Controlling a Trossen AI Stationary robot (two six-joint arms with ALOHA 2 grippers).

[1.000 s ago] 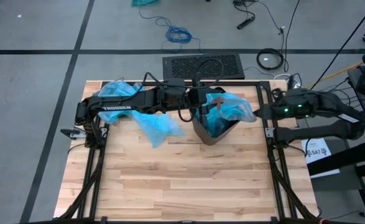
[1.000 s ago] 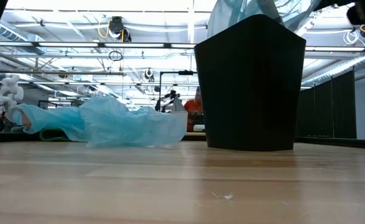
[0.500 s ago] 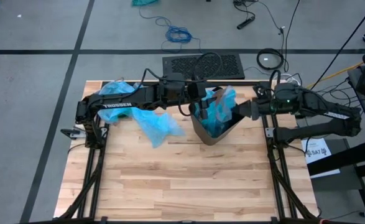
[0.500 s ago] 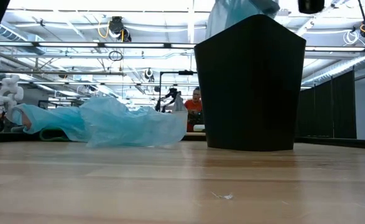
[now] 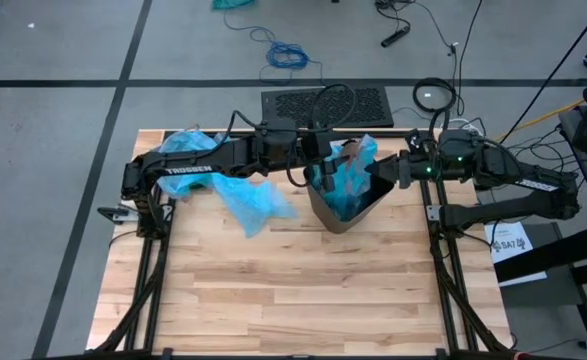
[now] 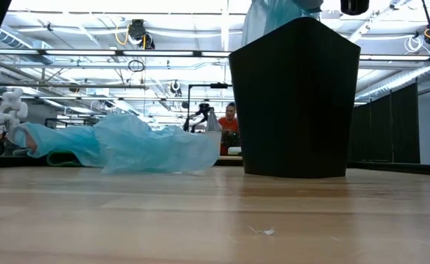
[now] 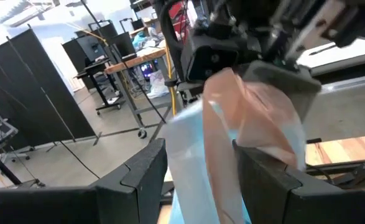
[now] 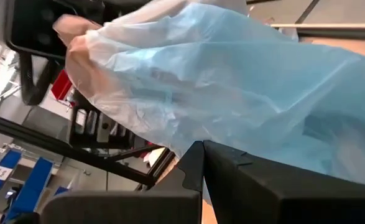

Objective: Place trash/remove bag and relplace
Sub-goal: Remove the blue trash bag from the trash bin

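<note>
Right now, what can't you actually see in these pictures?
- Inside the black bin: low view shows only its wall; the blue bag covers it from above.
- Left claw: what its fingers grip, hidden by bag.
- Any trash: none visible.

An industrial robotics lab or workshop is indicated. A butcher-block table (image 5: 293, 290) is set on a grey concrete floor (image 5: 53, 130) marked with dark tape lines, and loose cables (image 5: 288, 55) and a black perforated mat (image 5: 325, 106) are seen behind it. Exposed ceiling trusses with strip lighting (image 6: 90, 51), dark partition panels (image 7: 27, 106), rolling workbenches (image 7: 117, 78), and a seated person in orange (image 6: 229, 128) are recorded beyond the table.
</note>
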